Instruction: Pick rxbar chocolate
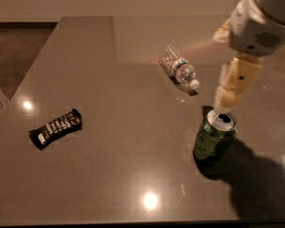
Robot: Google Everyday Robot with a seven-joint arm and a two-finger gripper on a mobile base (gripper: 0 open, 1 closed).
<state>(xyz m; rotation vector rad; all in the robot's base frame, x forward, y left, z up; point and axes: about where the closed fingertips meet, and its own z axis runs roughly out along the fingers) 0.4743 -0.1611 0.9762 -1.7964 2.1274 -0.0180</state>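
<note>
I have the gripper at the right of the frame, just above the can; it is fully open. The rxbar lies at the far left and the bottle at upper centre.

rxbar chocolate (flat) left, claw right.

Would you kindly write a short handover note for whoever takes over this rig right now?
Gripper: at the right side of the table, just above the open green soda can, far from the target.
Rxbar chocolate: lies flat near the table's left edge, untouched.
Also there: a clear plastic bottle lying on its side, behind the can.
Done: nothing grasped so far.
Left: bring the arm across to the left, clear of the can, descend on the bar, grip it and lift.
</note>
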